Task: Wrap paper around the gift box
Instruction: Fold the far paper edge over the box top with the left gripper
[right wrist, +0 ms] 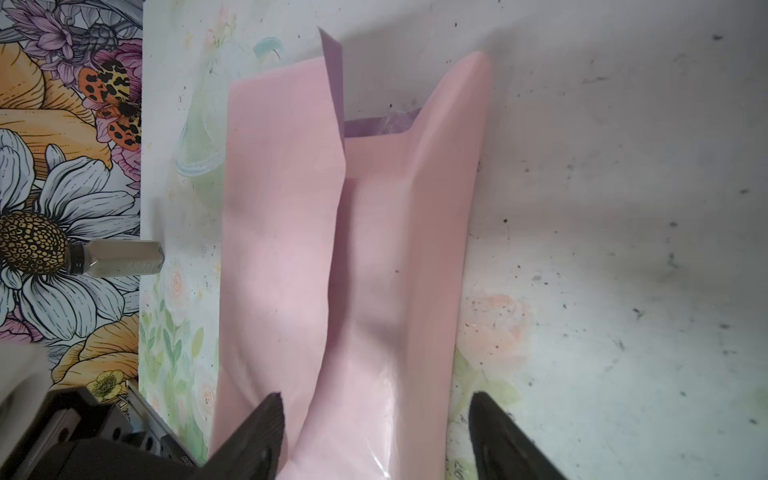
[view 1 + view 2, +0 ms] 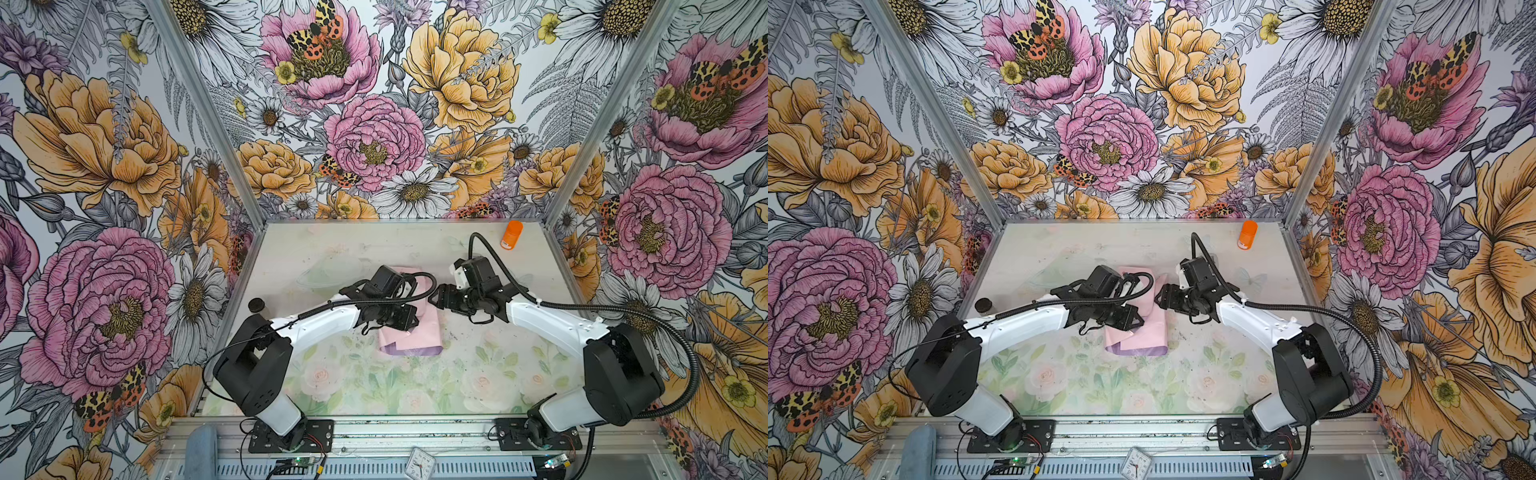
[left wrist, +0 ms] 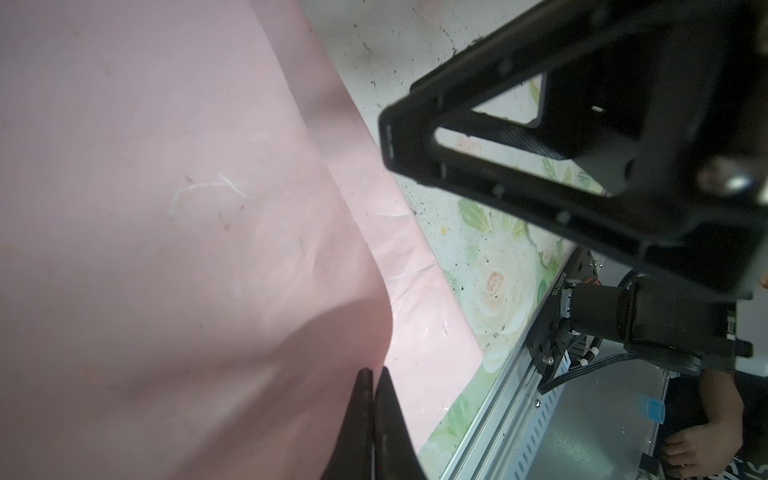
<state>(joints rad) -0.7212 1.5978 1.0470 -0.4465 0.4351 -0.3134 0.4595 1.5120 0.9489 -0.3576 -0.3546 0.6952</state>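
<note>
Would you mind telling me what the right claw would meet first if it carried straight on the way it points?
Most likely the paper: the right claw is open, and the pink folded sheet lies directly ahead of its jaws. How high it rides above the sheet is unclear.

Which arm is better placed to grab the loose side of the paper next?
Right, probably: the right gripper is open, jaws spread over the folded paper, while the left gripper is shut, apparently on its edge, so it is busy.
</note>
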